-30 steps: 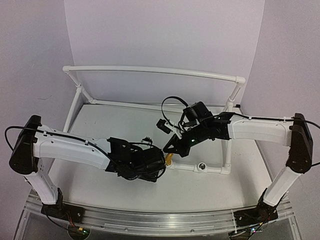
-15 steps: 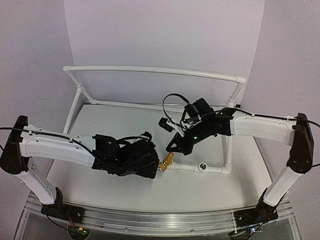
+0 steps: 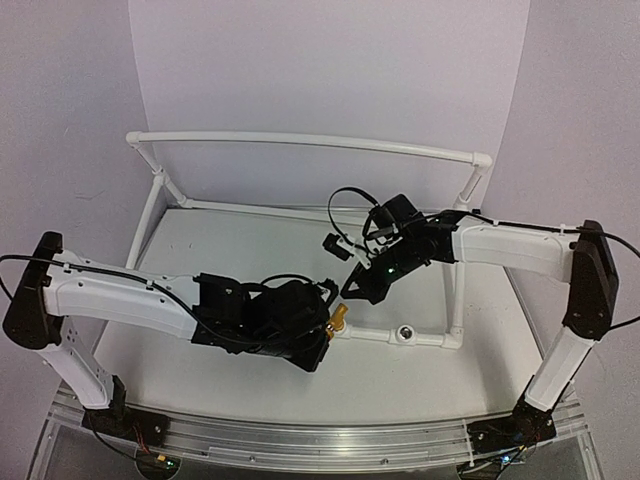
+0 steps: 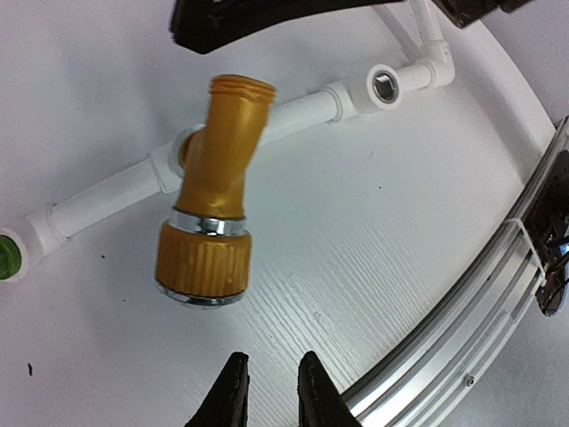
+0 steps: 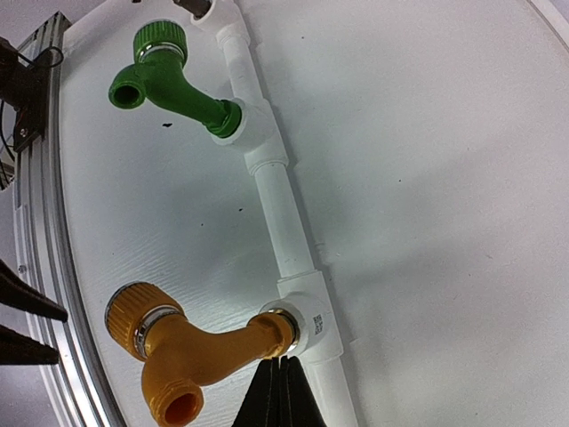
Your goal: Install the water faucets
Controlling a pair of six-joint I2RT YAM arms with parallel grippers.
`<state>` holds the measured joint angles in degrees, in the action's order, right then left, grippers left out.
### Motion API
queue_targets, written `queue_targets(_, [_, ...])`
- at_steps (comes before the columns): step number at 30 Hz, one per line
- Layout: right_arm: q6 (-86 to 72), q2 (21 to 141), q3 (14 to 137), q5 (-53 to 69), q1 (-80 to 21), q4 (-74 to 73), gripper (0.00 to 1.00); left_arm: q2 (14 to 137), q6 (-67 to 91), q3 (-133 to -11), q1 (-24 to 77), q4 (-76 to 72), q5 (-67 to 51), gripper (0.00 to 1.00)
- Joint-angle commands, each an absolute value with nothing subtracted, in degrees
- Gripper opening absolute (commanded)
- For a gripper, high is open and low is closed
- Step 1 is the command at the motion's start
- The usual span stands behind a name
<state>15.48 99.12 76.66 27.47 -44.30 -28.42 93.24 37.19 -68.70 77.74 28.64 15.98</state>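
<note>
The left claw (image 4: 270, 369) is hovering just short of the gold faucet (image 4: 213, 196), at its ribbed cap. Its fingers are drawn nearly together with only a slim gap, and they are gripping nothing. The gold faucet is sitting with its stem in the middle tee of the white pipe frame (image 5: 276, 205), which is lying on the table (image 4: 373, 231). It is leaning at a slant, and from these angles I cannot tell whether it is fully home. The right claw (image 5: 276, 382) is clenched on nothing, its tips poised just beside that same tee. Further along the pipe the green faucet (image 5: 173, 80) is standing in its own tee, while the empty socket (image 4: 384, 86) at the other end is waiting for a fitting. The grey faucet is not showing in any view.

The gold fitting's placement seems to be finishing. The next move is probably calling for the third faucet to be fetched and lined up squarely with the open socket, without shoving the frame.

A second ago the left claw was spread wide and lying over the gold faucet. Since then it has backed off, come in again and narrowed, while the right claw has drawn slightly away.
</note>
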Motion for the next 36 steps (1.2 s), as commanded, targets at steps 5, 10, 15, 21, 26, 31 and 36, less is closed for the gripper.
queue_targets(5, [16.20, 102.36, 80.23, 31.33, -44.56, -29.90, 0.00, 101.22, 35.31, -74.33, 78.28, 26.25, 10.27, 0.14])
queue_targets(10, [16.80, 102.50, 79.47, 32.98, -44.56, -30.37, 0.00, 103.09, 37.35, -75.43, 77.79, 25.55, 15.09, 0.13])
queue_targets(15, [16.61, 102.01, 78.21, 34.29, -44.56, -30.40, 0.00, 102.66, 40.90, -74.20, 76.30, 26.48, 19.48, 0.11])
queue_targets(21, [16.85, 100.61, 76.04, 35.82, -44.58, -30.41, 0.00, 99.54, 43.50, -71.43, 74.38, 27.45, 23.53, 0.09])
queue_targets(26, [17.53, 99.44, 73.92, 36.28, -44.56, -30.49, 0.00, 99.21, 43.69, -71.73, 73.68, 28.12, 25.45, 0.09])
queue_targets(31, [17.97, 98.59, 71.97, 37.27, -44.87, -30.49, 0.00, 99.05, 43.06, -72.16, 72.82, 27.03, 26.30, 0.09])
queue_targets(36, [18.21, 98.17, 71.15, 38.61, -46.61, -30.37, 0.00, 98.38, 41.92, -72.23, 71.52, 25.31, 26.74, 0.09])
